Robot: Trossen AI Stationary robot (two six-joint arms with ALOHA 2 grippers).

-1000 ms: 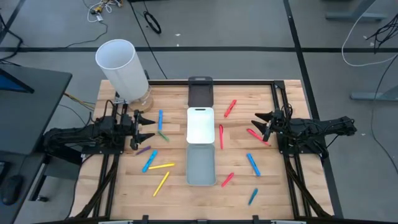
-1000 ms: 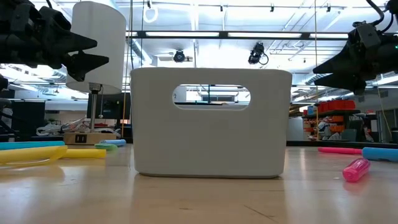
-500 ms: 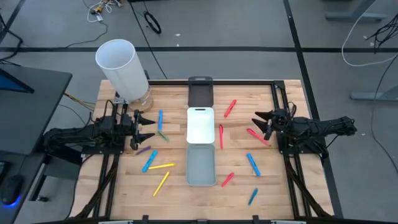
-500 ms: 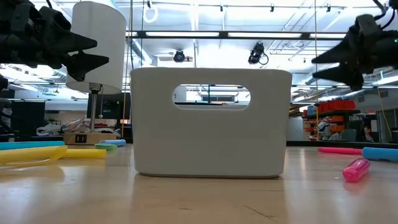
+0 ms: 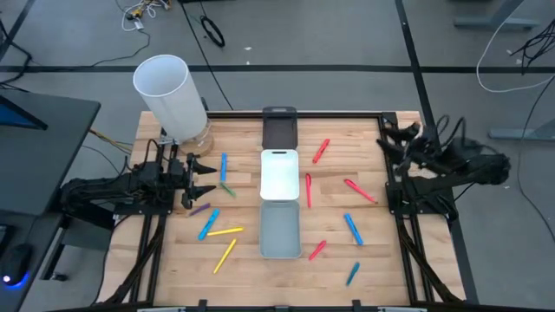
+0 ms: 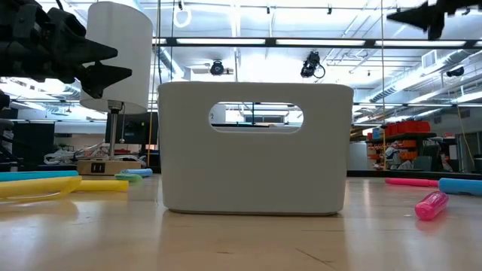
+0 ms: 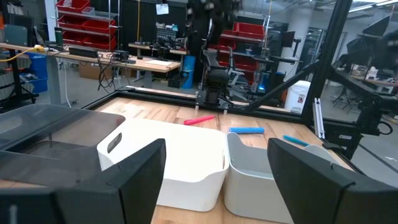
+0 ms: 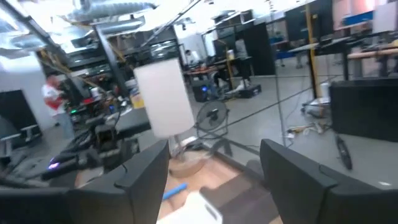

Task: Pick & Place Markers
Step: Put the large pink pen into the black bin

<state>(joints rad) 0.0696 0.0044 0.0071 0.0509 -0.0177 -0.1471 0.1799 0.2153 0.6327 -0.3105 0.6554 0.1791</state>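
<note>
Several markers lie flat on the wooden table on both sides of the trays: red point(image 5: 359, 189), blue point(image 5: 352, 229) and red point(image 5: 321, 151) on the right; blue point(image 5: 223, 166), yellow point(image 5: 225, 231) and purple point(image 5: 200, 210) on the left. My left gripper point(image 5: 205, 173) stands open and level at the table's left edge, pointing at the trays, with nothing between its fingers. My right gripper point(image 5: 388, 139) is open and raised high over the table's right side, also at the top right of the low view point(image 6: 410, 15). It holds nothing.
Three trays stand in a row down the table's middle: black point(image 5: 279, 128) at the far end, white point(image 5: 279, 176), then grey point(image 5: 280, 229) nearest. A tall white cylinder point(image 5: 169, 97) stands at the far left corner. A black frame rail point(image 5: 399, 217) runs along the right edge.
My right gripper has risen well above the table and drawn back toward the far right corner, away from the red marker it hovered near. No marker has moved.
</note>
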